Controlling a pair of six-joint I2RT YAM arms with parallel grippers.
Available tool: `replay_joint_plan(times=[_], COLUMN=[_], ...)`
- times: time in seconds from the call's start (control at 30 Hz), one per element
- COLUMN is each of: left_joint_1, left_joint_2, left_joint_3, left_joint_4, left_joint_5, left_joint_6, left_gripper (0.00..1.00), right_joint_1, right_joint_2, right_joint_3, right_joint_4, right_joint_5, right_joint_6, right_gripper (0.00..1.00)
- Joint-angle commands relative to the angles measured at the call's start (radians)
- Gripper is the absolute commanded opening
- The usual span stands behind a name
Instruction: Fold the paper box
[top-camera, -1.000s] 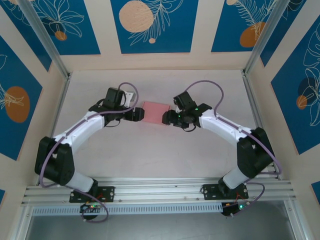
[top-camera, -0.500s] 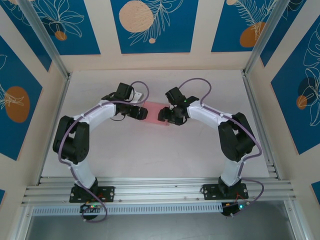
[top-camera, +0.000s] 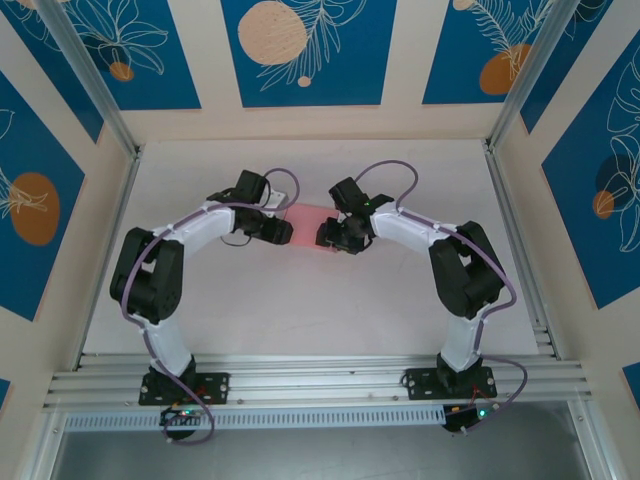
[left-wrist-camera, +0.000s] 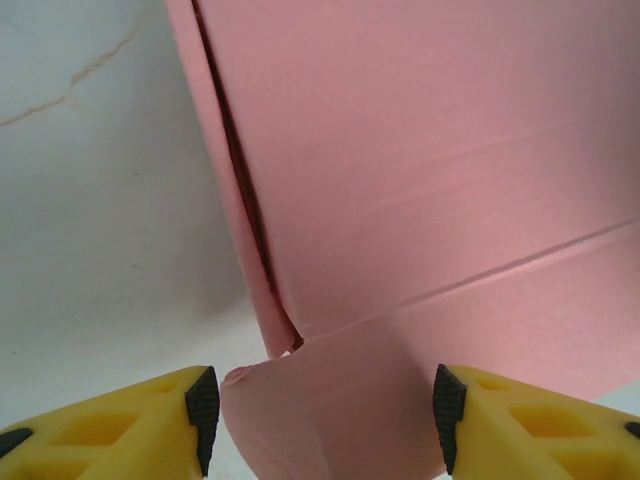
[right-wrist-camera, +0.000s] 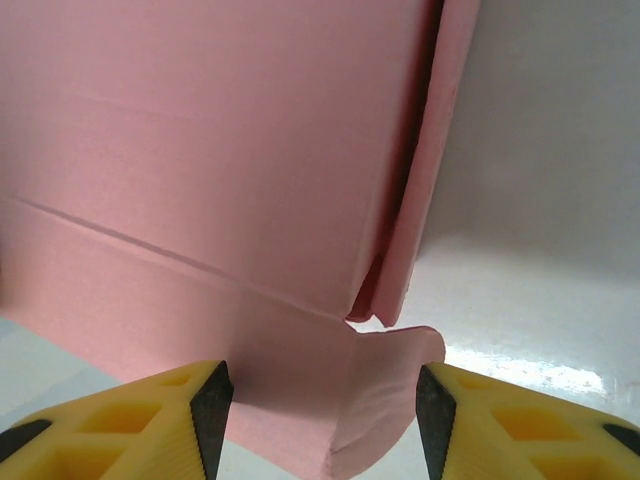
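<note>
Position: the paper box (top-camera: 306, 216) lies flat on the surface (top-camera: 300, 310), midway between its left and right edges and nearer the far edge.

Left pincer (top-camera: 284, 232) sits at the box's left end, right pincer (top-camera: 325, 238) at its right end. Both are released, jaws apart, each straddling a short end flap. Nothing is clamped.

Left flap (left-wrist-camera: 330, 395) lies fairly flat. Right flap (right-wrist-camera: 385, 385) curls up at its tip.

Judgement: the step in hand is folding the end flaps.
- Clench close to each crease, not at the tip.
- Turn both flaps inward together so the box does not slide sideways.
- Go gently, since thin card buckles easily.
</note>
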Motion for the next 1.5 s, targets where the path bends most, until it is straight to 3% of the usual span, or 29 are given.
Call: replay_joint_plan(times=[0.0, 0.23, 0.43, 0.57, 0.87, 1.13, 1.3, 1.47], left_joint_1=[0.001, 0.002, 0.002, 0.001, -0.002, -0.02, -0.022, -0.021], left_joint_2=[0.013, 0.033, 0.048, 0.034, 0.072, 0.081, 0.054, 0.018], left_joint_3=[-0.017, 0.002, 0.016, 0.007, 0.039, 0.026, 0.041, 0.169], left_joint_4=[0.006, -0.026, -0.072, -0.075, -0.045, -0.021, -0.055, -0.141], left_joint_5=[0.042, 0.052, 0.055, 0.024, 0.129, 0.164, 0.097, -0.119], left_joint_6=[-0.015, -0.015, -0.019, -0.003, 0.015, -0.003, -0.007, 0.044], left_gripper=[0.6, 0.61, 0.62, 0.72, 0.68, 0.65, 0.7, 0.87], right_joint_1=[0.003, 0.003, 0.004, 0.003, -0.008, -0.028, -0.03, -0.029], right_joint_2=[0.029, 0.056, 0.054, 0.059, 0.092, 0.102, 0.11, 0.114], right_joint_3=[0.008, 0.016, 0.007, 0.006, 0.005, -0.015, -0.006, 0.024], right_joint_4=[-0.004, -0.005, 0.021, 0.018, 0.083, 0.135, 0.112, 0.069], right_joint_5=[-0.036, -0.051, -0.087, -0.086, -0.193, -0.254, -0.207, -0.14], right_joint_6=[-0.013, -0.026, -0.022, -0.031, -0.033, -0.011, -0.022, -0.081], right_gripper=[0.56, 0.57, 0.5, 0.52, 0.51, 0.42, 0.41, 0.38])
